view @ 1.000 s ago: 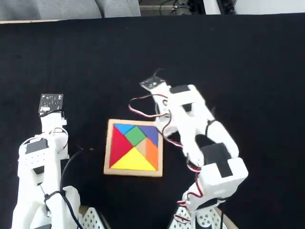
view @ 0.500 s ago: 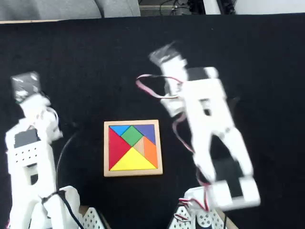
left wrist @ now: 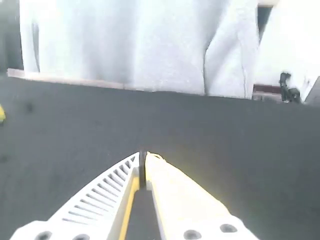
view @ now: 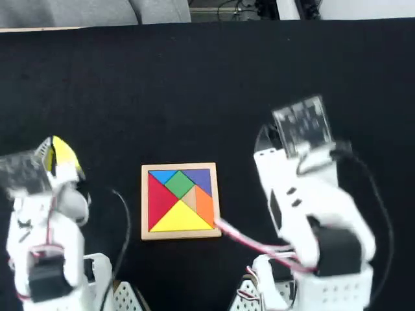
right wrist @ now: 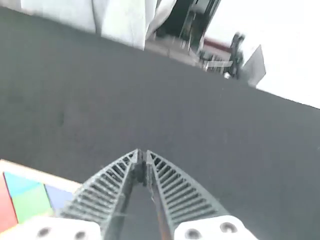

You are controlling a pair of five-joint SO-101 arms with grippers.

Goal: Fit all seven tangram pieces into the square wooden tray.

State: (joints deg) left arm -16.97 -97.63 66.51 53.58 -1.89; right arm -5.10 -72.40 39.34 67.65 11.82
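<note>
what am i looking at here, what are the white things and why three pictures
The white things are two small robot arms, the left arm and the right arm, at a black table. One picture comes from a fixed camera looking down. The other two come from a camera on each arm's wrist, looking along its gripper. On the table lies a square wooden tray with coloured pieces fitted inside. The left gripper and the right gripper are both shut, hold nothing, and neither touches the tray.
</note>
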